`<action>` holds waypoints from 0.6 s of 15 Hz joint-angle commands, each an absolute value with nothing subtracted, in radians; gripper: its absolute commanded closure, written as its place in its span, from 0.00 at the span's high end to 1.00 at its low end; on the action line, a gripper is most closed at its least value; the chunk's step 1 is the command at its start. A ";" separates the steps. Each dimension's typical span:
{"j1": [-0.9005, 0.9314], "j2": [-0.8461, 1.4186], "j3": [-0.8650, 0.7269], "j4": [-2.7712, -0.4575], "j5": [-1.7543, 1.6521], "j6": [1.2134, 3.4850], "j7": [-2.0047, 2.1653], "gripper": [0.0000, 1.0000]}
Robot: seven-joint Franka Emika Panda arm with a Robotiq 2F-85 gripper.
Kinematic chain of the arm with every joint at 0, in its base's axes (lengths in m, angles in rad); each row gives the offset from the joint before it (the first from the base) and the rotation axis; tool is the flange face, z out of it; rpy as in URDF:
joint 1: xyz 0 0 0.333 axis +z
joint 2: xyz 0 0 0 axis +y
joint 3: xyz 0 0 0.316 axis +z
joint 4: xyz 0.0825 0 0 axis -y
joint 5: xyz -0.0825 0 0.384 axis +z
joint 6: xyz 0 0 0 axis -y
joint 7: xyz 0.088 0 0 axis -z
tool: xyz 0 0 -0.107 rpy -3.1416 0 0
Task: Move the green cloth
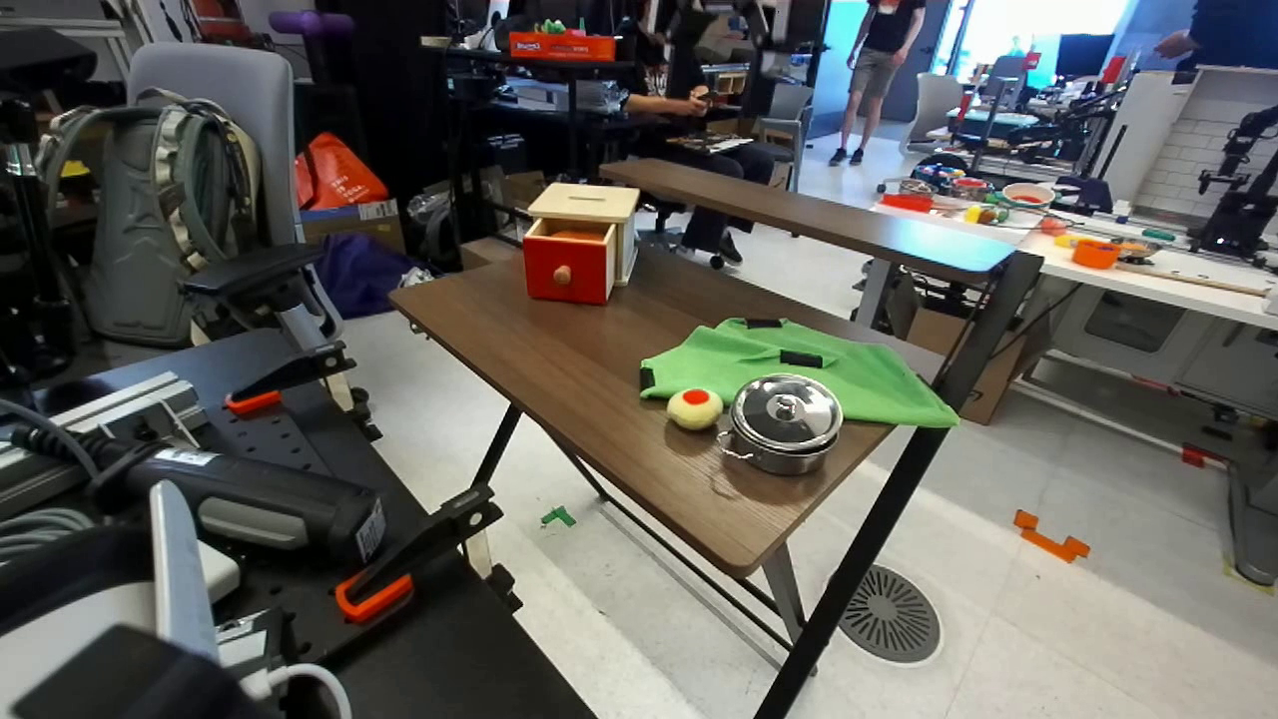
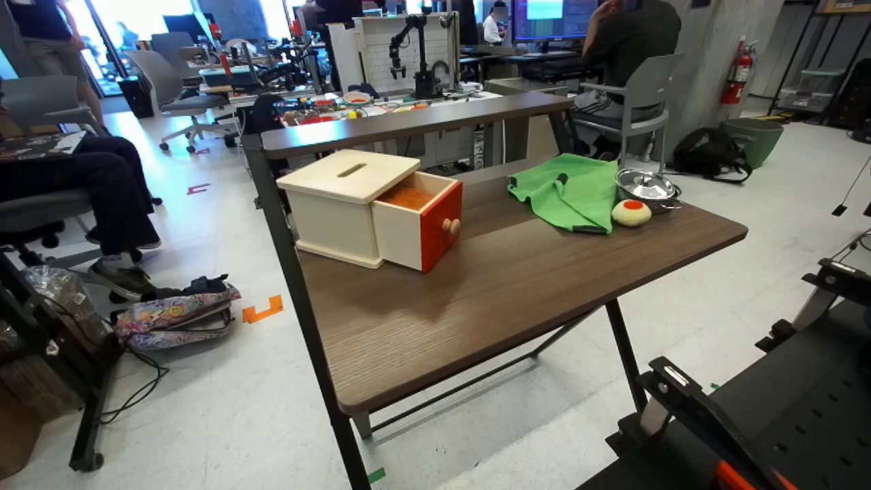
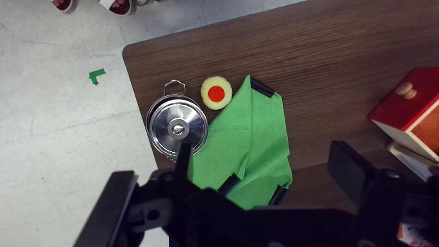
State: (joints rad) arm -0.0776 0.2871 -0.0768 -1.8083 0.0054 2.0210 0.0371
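In the wrist view's foreground: black two-fingered gripper (image 3: 264, 163), fingers spread wide, holding nothing.
Near edge of the brown wood-grain table (image 1: 589, 350), in an exterior view: round, lidded metal pot (image 1: 784, 429).
Beside the pot: pale-yellow round object (image 1: 692, 413) with an orange-red spot.
Behind both: thin, wrinkled green cloth (image 1: 864, 371) lying on the table, one corner past the edge.
Far end: pale wooden box (image 1: 584, 211), red-fronted drawer (image 1: 589, 270) partly out.

Black tool (image 3: 267, 164) — squared fingertips (image 3: 349, 171), round pivots (image 3: 393, 174), grey link (image 3: 163, 212)
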 commanded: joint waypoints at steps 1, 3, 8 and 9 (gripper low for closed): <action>-0.075 0.536 -0.072 -1.564 0.013 1.937 0.075 1.00; -0.077 0.472 -0.073 -1.661 0.005 1.986 0.061 1.00; -0.077 0.509 -0.073 -1.634 0.004 1.988 0.064 1.00; -0.077 0.502 -0.073 -1.634 0.004 1.988 0.064 1.00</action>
State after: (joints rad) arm -0.0758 0.5012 -0.0742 -1.6362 0.0047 1.9899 0.0641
